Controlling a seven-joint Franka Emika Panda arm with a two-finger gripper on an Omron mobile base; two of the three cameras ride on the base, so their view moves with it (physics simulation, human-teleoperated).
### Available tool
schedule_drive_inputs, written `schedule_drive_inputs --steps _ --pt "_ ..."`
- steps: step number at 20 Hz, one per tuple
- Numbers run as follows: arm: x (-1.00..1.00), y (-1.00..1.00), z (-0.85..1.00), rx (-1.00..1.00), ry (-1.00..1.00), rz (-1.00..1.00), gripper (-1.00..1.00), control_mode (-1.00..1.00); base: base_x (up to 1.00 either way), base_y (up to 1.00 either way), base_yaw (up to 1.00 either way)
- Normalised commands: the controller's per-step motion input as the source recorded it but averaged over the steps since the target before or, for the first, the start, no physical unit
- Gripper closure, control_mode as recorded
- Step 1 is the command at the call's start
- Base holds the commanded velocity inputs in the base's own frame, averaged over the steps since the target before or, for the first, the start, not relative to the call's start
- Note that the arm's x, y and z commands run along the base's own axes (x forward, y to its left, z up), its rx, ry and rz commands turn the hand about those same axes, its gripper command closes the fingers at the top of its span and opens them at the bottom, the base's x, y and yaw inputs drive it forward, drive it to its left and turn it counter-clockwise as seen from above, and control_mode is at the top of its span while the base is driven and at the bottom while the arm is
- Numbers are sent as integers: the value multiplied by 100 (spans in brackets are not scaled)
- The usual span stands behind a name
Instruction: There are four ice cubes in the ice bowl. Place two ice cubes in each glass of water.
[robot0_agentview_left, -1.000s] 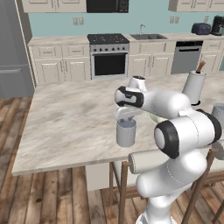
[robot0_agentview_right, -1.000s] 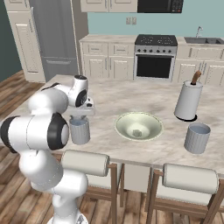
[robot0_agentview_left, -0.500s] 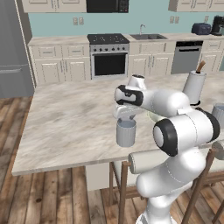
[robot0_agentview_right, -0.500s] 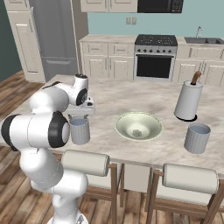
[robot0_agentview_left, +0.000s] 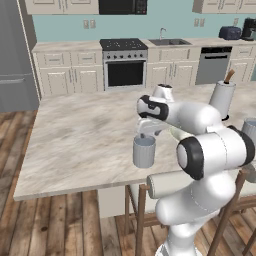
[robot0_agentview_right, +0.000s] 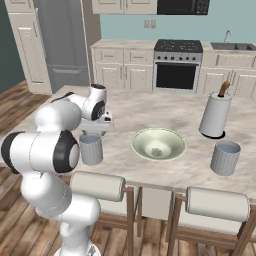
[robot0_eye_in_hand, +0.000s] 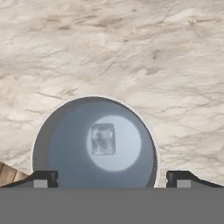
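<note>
My gripper (robot0_eye_in_hand: 112, 178) hangs open straight above the left glass of water (robot0_eye_in_hand: 57, 144), its fingertips spread about as wide as the rim. One ice cube (robot0_eye_in_hand: 103, 139) lies inside that glass on the light blue water. From the sides, the gripper (robot0_agentview_right: 95, 131) (robot0_agentview_left: 146, 134) sits just over the grey-blue tumbler (robot0_agentview_right: 91, 148) (robot0_agentview_left: 144, 152). The pale green ice bowl (robot0_agentview_right: 142, 139) stands at the counter's middle with a small ice cube (robot0_agentview_right: 156, 151) showing in it. The second glass of water (robot0_agentview_right: 225, 157) (robot0_agentview_left: 250, 131) stands to the bowl's right, near the front edge.
A tall white holder (robot0_agentview_right: 215, 115) (robot0_agentview_left: 222, 98) with a brown-handled utensil stands behind the second glass. Two stool backs (robot0_agentview_right: 97, 186) (robot0_agentview_right: 217, 203) line the counter's near edge. Stove and cabinets run along the far wall.
The hand has barely shifted above the left glass. The bowl, both glasses and the holder stay where they were.
</note>
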Motion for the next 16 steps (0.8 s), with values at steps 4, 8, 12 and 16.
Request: schedule_drive_inputs --steps 4,8,12,16 --pt "-23 -66 9 0 1 -31 -100 -100 0 0 0" --pt "-35 -74 10 0 0 -44 -100 -100 0 0 0" --pt "-35 -76 1 0 3 -52 -100 -100 0 0 0" --pt "-24 -71 0 0 8 -46 -100 -100 0 0 0"
